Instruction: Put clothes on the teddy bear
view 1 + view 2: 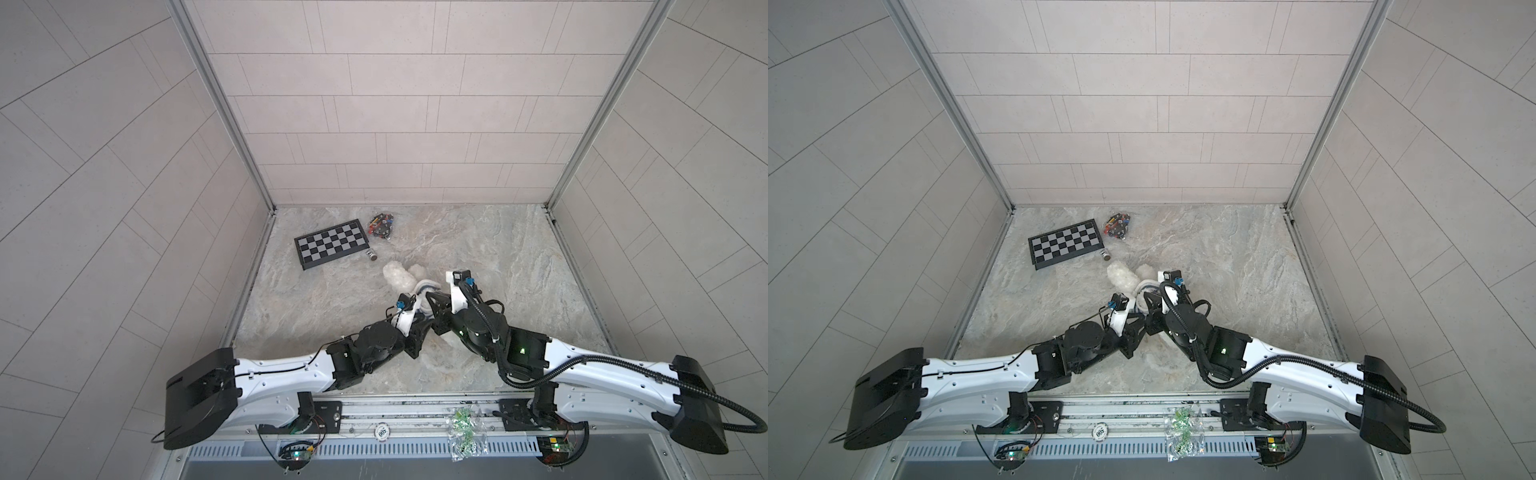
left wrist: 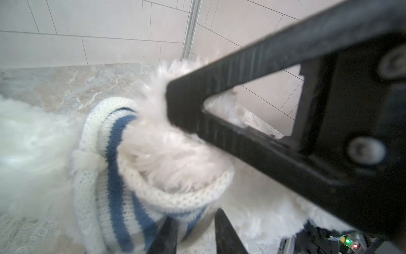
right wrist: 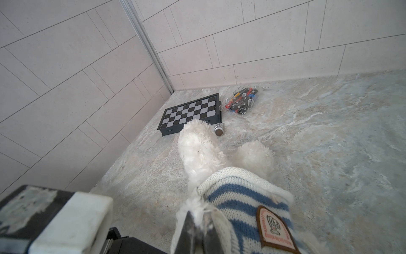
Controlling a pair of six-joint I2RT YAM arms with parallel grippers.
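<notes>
Right end effector pinches teddy bear; left end effector's grip at shirt unclear.

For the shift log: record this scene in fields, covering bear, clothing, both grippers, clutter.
bear: white teddy bear, on the marble tabletop
clothing: blue-and-white striped shirt, partly on the bear
right gripper: shut on the bear's fur at the shirt
left gripper: at the shirt's hem, grip unclear
clutter: chessboard, bag of small parts, small metal cylinder

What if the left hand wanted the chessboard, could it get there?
Probably yes: the chessboard lies uncovered across bare table. But the left hand is at the shirt, and a leg of the teddy bear lies near its path.
</notes>
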